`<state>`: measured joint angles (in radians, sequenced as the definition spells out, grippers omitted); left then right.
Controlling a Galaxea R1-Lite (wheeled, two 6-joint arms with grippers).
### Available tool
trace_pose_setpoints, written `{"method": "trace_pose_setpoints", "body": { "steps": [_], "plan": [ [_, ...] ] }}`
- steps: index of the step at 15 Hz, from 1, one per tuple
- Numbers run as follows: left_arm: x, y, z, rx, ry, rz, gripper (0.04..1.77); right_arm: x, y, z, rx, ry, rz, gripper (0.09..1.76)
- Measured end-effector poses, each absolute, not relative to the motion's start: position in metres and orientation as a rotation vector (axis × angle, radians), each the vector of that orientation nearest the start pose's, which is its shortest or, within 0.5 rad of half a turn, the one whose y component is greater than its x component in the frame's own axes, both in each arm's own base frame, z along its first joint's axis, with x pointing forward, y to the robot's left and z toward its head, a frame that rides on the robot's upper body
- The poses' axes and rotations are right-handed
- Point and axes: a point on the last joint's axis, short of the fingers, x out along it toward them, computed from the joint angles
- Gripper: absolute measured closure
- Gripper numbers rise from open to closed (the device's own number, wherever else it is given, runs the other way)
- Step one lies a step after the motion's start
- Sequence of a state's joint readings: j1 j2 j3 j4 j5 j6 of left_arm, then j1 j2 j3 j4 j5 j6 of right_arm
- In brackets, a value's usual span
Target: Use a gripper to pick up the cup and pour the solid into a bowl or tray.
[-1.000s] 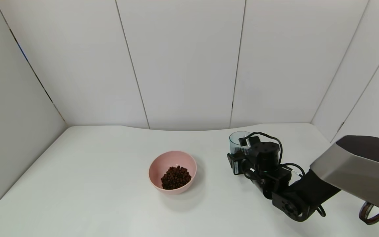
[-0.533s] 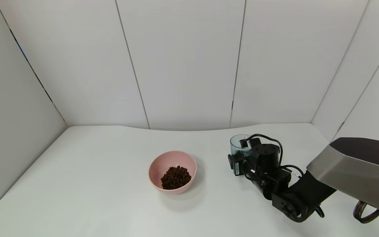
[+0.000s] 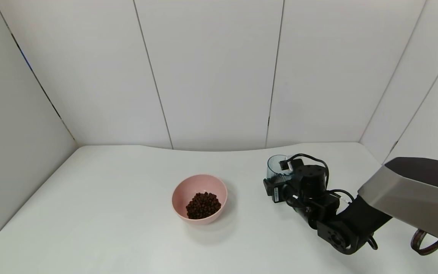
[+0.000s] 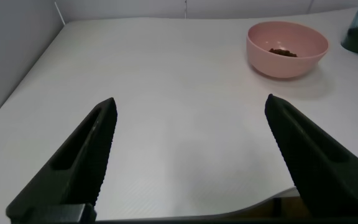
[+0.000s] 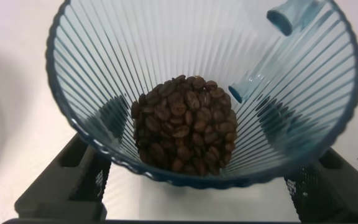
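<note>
White table [image 3: 127,213]; right claw [image 3: 280,182] open around ribbed blue-grey cup [image 3: 276,166], brown pellets [image 5: 182,124] inside; left claw [image 4: 191,162] spread.

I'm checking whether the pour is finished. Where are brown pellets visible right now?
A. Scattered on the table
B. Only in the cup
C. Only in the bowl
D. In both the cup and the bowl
D. The right wrist view shows a heap of pellets at the bottom of the cup, and the head view shows more lying in the bowl.
</note>
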<state>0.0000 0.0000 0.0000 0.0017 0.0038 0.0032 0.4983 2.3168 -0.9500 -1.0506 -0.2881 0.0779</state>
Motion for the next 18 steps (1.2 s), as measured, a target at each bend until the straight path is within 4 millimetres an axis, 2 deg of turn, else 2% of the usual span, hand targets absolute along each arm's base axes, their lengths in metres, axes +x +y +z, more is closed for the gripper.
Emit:
{"method": "trace_pose_setpoints", "body": {
  "steps": [4, 7, 13, 18],
  "plan": [
    [-0.023, 0.000, 0.075, 0.003, 0.002, 0.004, 0.09, 0.357, 0.186, 0.041, -0.053, 0.341, 0.219, 0.19],
    [-0.023, 0.000, 0.075, 0.003, 0.002, 0.004, 0.09, 0.347, 0.182, 0.058, -0.069, 0.401, 0.249, 0.18],
    [-0.023, 0.000, 0.075, 0.003, 0.002, 0.004, 0.09, 0.315, 0.163, 0.117, -0.078, 0.457, 0.267, 0.16],
    [-0.023, 0.000, 0.075, 0.003, 0.002, 0.004, 0.09, 0.272, 0.137, 0.169, -0.056, 0.483, 0.276, 0.15]
  ]
}}
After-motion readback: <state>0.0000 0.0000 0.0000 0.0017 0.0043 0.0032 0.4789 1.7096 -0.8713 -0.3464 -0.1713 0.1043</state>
